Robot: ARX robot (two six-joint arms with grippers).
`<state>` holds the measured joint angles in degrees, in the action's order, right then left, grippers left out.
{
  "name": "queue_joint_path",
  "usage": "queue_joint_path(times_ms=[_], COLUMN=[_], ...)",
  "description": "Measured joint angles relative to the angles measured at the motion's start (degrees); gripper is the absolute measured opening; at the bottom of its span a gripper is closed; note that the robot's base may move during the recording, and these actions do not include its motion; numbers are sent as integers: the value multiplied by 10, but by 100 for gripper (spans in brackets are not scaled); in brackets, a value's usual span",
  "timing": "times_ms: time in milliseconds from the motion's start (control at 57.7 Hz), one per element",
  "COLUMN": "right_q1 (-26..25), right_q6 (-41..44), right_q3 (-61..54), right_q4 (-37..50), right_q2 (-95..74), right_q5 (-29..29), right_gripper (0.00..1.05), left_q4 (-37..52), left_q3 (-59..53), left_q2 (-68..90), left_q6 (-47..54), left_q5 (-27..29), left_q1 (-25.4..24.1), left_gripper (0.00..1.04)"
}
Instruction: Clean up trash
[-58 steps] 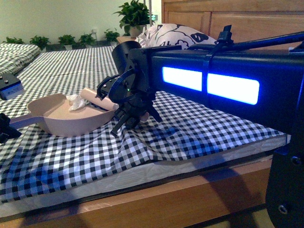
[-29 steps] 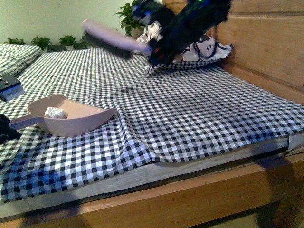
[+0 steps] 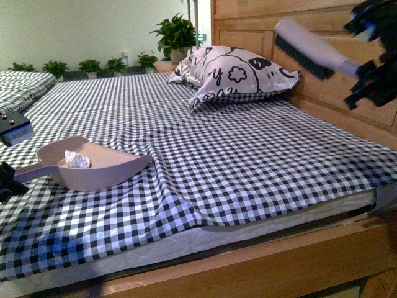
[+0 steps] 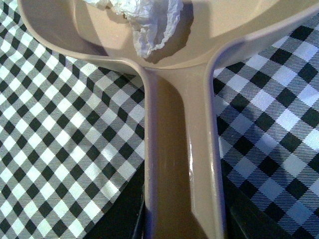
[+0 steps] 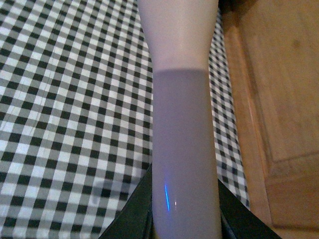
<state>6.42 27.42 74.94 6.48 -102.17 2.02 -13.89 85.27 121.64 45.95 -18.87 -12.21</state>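
The trash [image 3: 77, 160], a small crumpled white paper wad, lies inside the pink dustpan [image 3: 105, 167] resting on the checkered bed at the left. The left wrist view shows the wad [image 4: 149, 20] at the back of the pan, where the handle [image 4: 182, 159] starts. My left gripper [image 3: 7, 175] is shut on that handle at the frame's left edge. High at the right, in front of the wooden headboard, my right gripper [image 3: 366, 68] is shut on the brush [image 3: 310, 49], its black bristles pointing down. The brush handle [image 5: 184, 149] fills the right wrist view.
A black-and-white patterned pillow [image 3: 236, 74] leans at the head of the bed. The wooden headboard [image 3: 322, 93] runs along the right. A dark device [image 3: 12, 129] sits at the far left. The sheet [image 3: 186, 192] is wrinkled beside the dustpan. Potted plants [image 3: 177, 31] line the back.
My right arm has swung the brush from the dustpan up and across to the right, in front of the headboard. The wad has stayed in the pan. The dustpan has not moved.
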Motion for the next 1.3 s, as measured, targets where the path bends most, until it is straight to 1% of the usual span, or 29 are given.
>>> queue_joint_path(times_ms=[121,173,329,364,416,468,485,589,675,779,987,1039,1126,1178,1212,1299], right_q1=[-23,-38,-82,-91,-106,-117,-122,-138,-149,-169,-213,-224,-249,-263,-279,-313], right_q6=[-28,-44,-75,-82,-96,-103,-108,-122,-132,-155,-195,-202,-217,-223,-228,-238], right_q3=[-82,-131,-207,-219,-238,-250,-255,-272,-280,-290,-311,-315,-321,-323,-324,-327], right_q4=[7,5,-11,-15,-21,-26,-28,-37,-40,-49,-77,-88,-111,-121,-130,-142], right_q2=[111,179,290,308,343,369,381,430,460,495,562,580,622,640,657,680], right_q5=[49,79,120,127,140,151,155,174,189,206,260,275,317,339,365,409], right_gripper=[19,19,19,19,19,19,19,19,19,19,19,19,19,19,19,19], left_q4=[0,0,1,32,112,159,174,193,202,222,266,269,281,279,282,276], left_q3=[0,0,0,-11,-43,-62,-69,-98,-118,-151,-234,-252,-294,-309,-327,-356], left_q2=[0,0,0,-1,-5,-8,-11,-44,-81,-144,-284,-315,-388,-419,-450,-501], left_q6=[0,0,-3,-30,-92,-155,-191,-294,-337,-375,-401,-407,-409,-414,-412,-415], left_q5=[0,0,-3,-27,-69,-84,-85,-76,-73,-56,-4,-2,12,6,5,2], left_q1=[0,0,0,-1,-3,-3,-3,2,3,5,10,10,11,11,12,13], left_gripper=[27,27,27,27,27,27,27,27,27,27,27,27,27,27,27,27])
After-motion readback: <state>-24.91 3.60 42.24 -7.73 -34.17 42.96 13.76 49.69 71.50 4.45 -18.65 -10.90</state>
